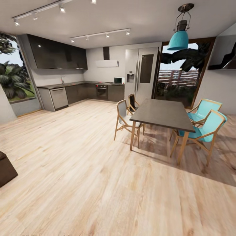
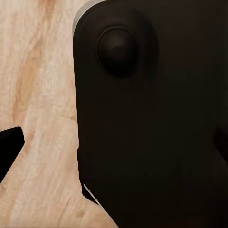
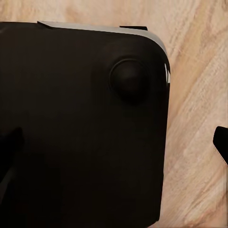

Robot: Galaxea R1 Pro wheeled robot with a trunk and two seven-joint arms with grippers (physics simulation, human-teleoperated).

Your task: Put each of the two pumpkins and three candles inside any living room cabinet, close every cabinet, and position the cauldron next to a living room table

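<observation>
Head view: dining table point(image 1: 162, 113); wrist views: black robot base point(image 2: 152, 133) over floor point(image 2: 38, 95).

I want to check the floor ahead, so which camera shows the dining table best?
The head view: the dining table stands whole there, teal chairs around it. Both wrist views show wood floor and a dark robot part.

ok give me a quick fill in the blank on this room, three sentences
1. The chairs at the right side of the dining table have ____ seats.
2. The lamp hanging above the dining table is ____ in colour.
3. The floor is made of light ____ planks.

Missing words: teal; teal; wood
</observation>
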